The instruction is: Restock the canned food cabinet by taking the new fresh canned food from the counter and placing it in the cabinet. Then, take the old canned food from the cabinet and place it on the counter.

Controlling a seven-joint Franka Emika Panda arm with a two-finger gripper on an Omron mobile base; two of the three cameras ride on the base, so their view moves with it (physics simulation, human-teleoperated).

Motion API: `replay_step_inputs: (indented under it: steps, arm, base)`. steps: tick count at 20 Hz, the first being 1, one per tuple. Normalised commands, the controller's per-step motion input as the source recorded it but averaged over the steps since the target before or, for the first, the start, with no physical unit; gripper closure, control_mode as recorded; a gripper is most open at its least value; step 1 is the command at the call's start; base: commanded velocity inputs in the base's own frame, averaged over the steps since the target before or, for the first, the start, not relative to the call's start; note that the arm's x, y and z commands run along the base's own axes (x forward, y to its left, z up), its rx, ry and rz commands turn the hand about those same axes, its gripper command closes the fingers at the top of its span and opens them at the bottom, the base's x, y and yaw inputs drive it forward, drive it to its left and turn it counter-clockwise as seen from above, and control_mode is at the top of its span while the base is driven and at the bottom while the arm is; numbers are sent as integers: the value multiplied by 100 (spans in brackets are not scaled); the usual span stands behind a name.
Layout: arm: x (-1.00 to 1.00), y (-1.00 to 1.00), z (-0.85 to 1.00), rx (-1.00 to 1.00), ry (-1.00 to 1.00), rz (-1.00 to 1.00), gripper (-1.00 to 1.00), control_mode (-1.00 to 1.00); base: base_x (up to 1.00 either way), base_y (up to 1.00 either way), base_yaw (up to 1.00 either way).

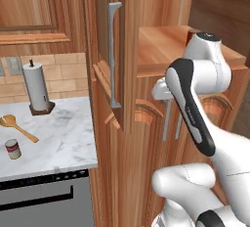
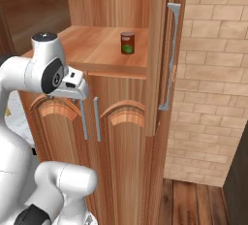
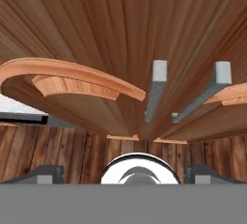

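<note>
We see the small cream-and-red banded can with silvery lid (image 1: 13,149), i.e. the new canned food, standing upright on the white marble counter with grey veins (image 1: 63,133), near its front left corner, close to a wooden spoon (image 1: 17,127) and well apart from the white paper towel roll on a dark stand (image 1: 37,86). The small dark red-orange can with a green label spot (image 2: 128,42), the old food, stands upright on the open shelf of the tall warm-brown wooden cabinet (image 2: 104,49), toward the right side of the niche.

The two-finger gripper (image 3: 123,174) of the white arm hangs in front of the arched-panel lower doors, just below the shelf edge, and looks down along the two short grey bar handles (image 3: 155,92). Its dark tips stand wide apart at the bottom corners of the hand view, and nothing is between them, so it is open and empty. Its exact height vs. the shelf is hard to judge from the base views.

In our judgement no can is swapped yet. For the next step the arm should go left to the counter, approach the banded can from above w/ jaws wide, centre on the lid, and close at mid-height so the can does not tip. Risk: knocking the spoon.
</note>
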Motion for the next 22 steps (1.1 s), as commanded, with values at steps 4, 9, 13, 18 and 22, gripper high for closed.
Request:
replay_step_inputs:
  steps: [4, 9, 13, 18, 22]
  arm:
    - [-100, -55, -4, 0, -4, 0, -100, -100]
    - [-40, -15, -1, 0, -3, 1, -100, -100]
    - [-20, 0, 0, 0, 0, 0, -100, -100]
    - [0, 0, 0, 0, 0, 0, -100, 100]
    - [0, 0, 0, 0, 0, 0, -100, 100]
  base:
    - [0, 0, 0]
    - [0, 0, 0]
    - [0, 0, 0]
    - [-71, 24, 6]
    - [-32, 69, 6]
